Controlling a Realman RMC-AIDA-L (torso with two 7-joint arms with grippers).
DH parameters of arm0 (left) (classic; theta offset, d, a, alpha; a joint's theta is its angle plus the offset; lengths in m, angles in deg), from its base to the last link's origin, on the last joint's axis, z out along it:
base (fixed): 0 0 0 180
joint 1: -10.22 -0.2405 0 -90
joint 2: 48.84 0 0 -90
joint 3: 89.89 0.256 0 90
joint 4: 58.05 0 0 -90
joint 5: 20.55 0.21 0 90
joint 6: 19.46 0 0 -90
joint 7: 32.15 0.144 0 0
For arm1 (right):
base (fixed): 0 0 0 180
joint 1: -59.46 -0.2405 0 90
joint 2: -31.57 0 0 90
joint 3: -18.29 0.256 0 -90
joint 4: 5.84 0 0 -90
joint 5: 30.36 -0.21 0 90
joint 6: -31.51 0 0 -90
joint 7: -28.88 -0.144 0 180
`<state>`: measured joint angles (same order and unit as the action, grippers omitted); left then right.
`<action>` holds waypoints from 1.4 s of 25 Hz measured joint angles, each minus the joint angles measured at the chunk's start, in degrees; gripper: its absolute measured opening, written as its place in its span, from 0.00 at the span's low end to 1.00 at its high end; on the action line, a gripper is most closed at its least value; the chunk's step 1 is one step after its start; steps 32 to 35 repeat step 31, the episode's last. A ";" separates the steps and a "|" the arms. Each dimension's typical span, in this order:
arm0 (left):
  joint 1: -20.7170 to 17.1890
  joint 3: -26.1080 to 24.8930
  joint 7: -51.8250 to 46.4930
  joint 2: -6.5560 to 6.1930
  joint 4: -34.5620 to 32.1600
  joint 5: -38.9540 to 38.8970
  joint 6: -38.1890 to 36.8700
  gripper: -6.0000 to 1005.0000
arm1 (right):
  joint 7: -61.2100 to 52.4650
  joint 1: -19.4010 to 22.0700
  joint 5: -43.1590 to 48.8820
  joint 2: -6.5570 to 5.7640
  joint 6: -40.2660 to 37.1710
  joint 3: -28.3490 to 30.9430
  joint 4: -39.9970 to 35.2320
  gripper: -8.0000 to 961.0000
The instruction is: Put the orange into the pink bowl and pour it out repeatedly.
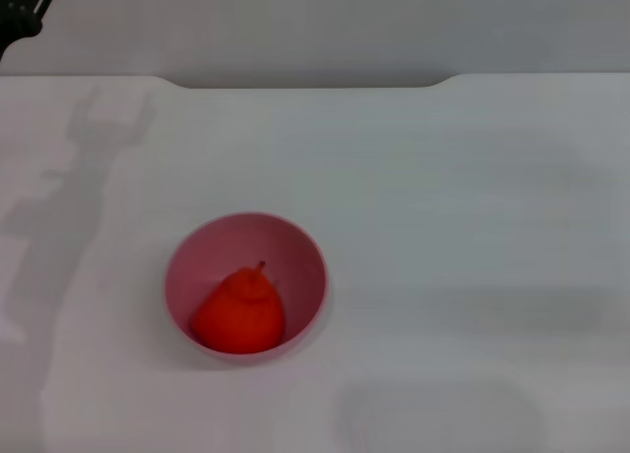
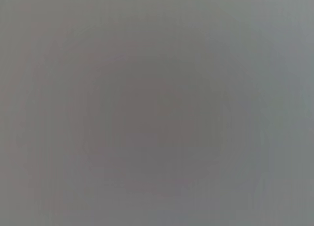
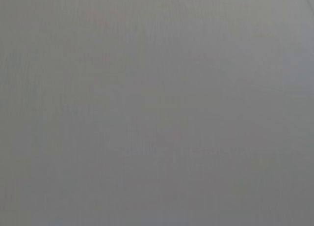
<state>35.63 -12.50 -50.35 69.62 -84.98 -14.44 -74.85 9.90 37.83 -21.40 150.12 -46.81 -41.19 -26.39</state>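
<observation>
1. orange point(image 1: 237, 312) sits inside the pink bowl point(image 1: 295, 246), leaning on the wall nearest the robot, stem nub pointing away; bowl upright on the white desk point(image 1: 472, 226)
2. left gripper point(image 1: 22, 12) is a dark shape high up, well off to the far left of the bowl, only its edge in view; jaws: cannot tell. Right gripper not in view; both wrist views show only blank grey
3. judgement: placing looks done, next is a pour, and nothing is holding the bowl yet
4. risk: glossy curved rim, a shallow pinch could slip and drop bowl plus fruit
5. risk: fruit weight is off-centre toward the near wall, so the bowl may rock or skid on the smooth desk when a finger touches it
6. risk: round fruit tipped out fast could roll far from the bowl, maybe off the desk
</observation>
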 joint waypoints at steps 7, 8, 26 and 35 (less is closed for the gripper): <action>0.66 0.46 0.00 0.00 0.21 0.13 0.03 0.78 | 0.00 -1.15 0.00 0.00 0.11 0.72 0.46 0.55; 0.69 0.73 0.00 -0.01 0.21 0.07 0.03 0.78 | 0.00 -1.34 0.00 0.00 0.12 0.86 0.63 0.55; 1.01 1.45 0.00 -0.08 0.21 -0.01 0.02 0.78 | 0.00 -2.46 0.00 0.20 0.11 1.90 1.55 0.55; 1.07 1.45 0.00 -0.04 0.29 -0.05 0.02 0.78 | 0.01 -2.83 0.01 0.19 0.10 1.80 2.50 0.55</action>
